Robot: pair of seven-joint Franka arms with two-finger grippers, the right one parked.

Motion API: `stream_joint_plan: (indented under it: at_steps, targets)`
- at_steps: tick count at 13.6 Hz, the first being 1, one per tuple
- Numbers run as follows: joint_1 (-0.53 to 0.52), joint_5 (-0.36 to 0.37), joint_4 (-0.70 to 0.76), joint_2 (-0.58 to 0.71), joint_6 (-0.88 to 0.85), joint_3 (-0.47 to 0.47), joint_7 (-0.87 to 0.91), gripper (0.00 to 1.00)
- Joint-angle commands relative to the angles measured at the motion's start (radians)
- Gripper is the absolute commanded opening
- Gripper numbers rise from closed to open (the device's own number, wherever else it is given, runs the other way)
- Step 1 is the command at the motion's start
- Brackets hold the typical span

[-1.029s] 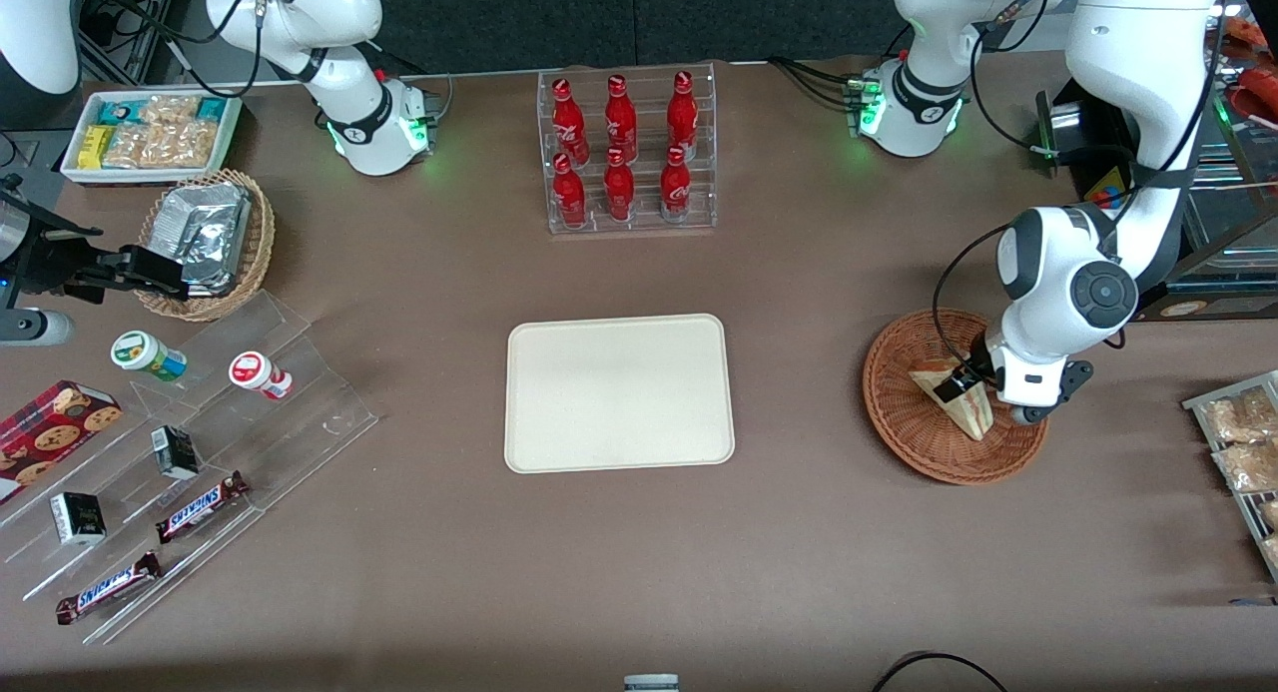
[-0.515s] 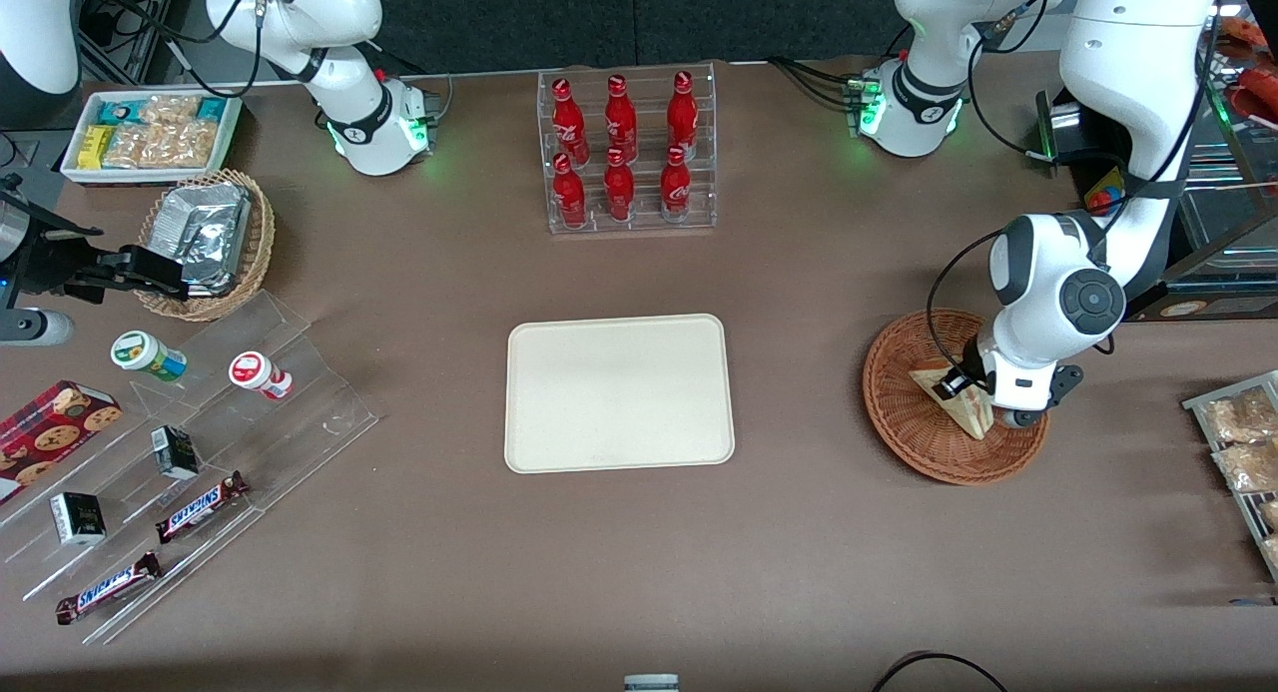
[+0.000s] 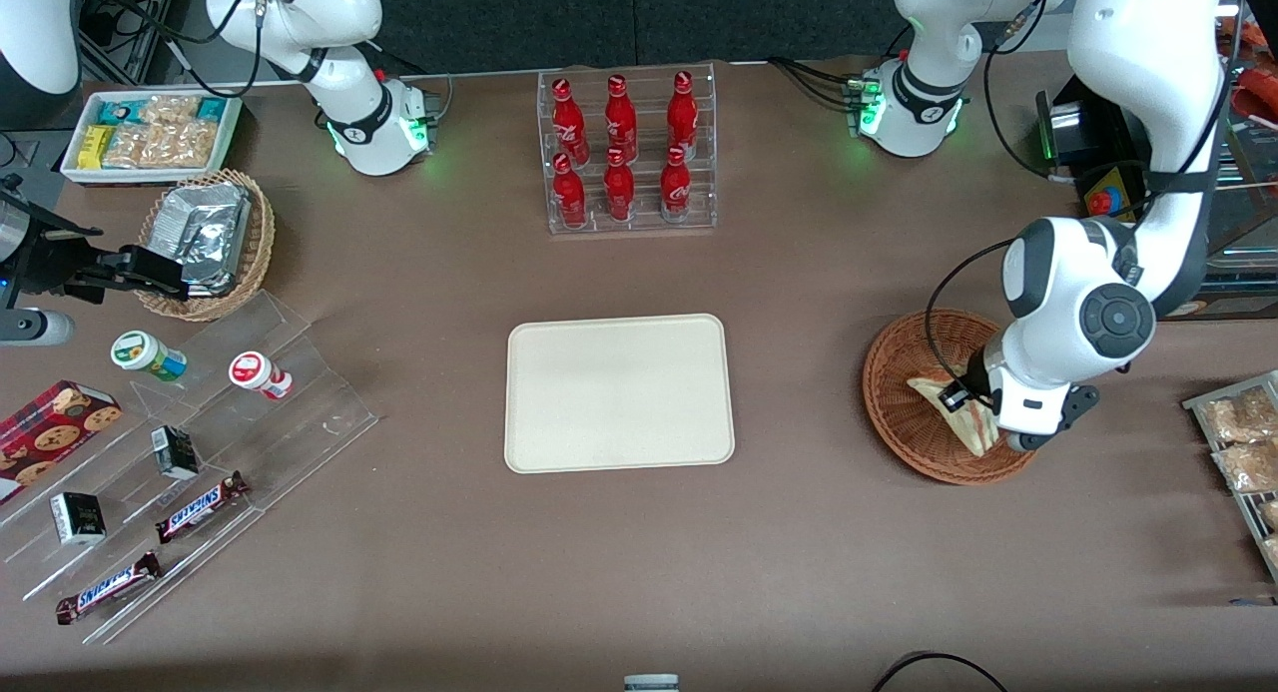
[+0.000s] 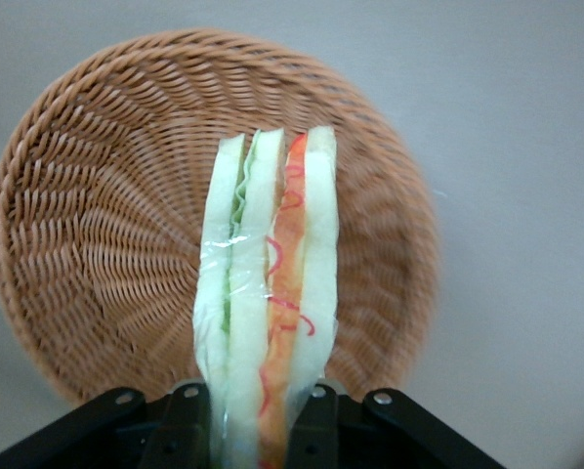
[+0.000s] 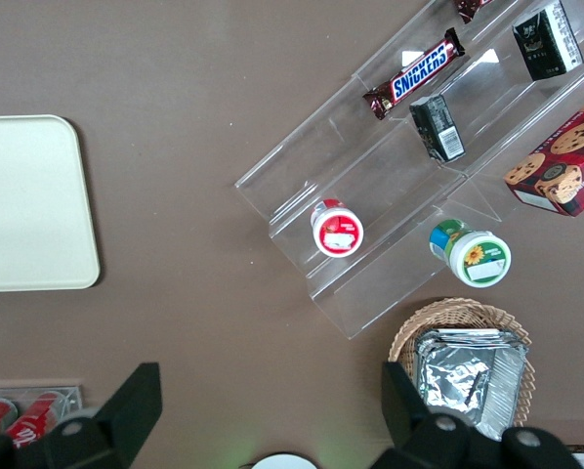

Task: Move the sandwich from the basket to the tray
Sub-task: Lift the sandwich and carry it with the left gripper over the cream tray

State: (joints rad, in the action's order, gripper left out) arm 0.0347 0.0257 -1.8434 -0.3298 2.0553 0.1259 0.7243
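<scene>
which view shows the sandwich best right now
The left wrist view: the sandwich fills it, cut edge showing green and red filling, clamped by the tool above the basket. In the front view the sandwich is small and partly hidden by the arm. The right wrist view does not show it.

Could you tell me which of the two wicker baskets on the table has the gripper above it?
The reddish-brown basket toward the working arm's end: the gripper hangs over it, shut on the sandwich. The tan basket holds foil packets.
</scene>
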Motion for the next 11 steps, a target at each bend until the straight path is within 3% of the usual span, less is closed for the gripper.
stream_joint_plan:
  at_steps: [1, 6, 11]
  targets:
    - [0.103, -0.01, 0.163, -0.06, -0.128, -0.006, 0.084, 0.15]
    - [0.31, -0.007, 0.323, -0.176, -0.127, -0.006, 0.21, 0.16]
    - [0.476, 0.005, 0.507, -0.331, -0.119, -0.006, 0.198, 0.16]
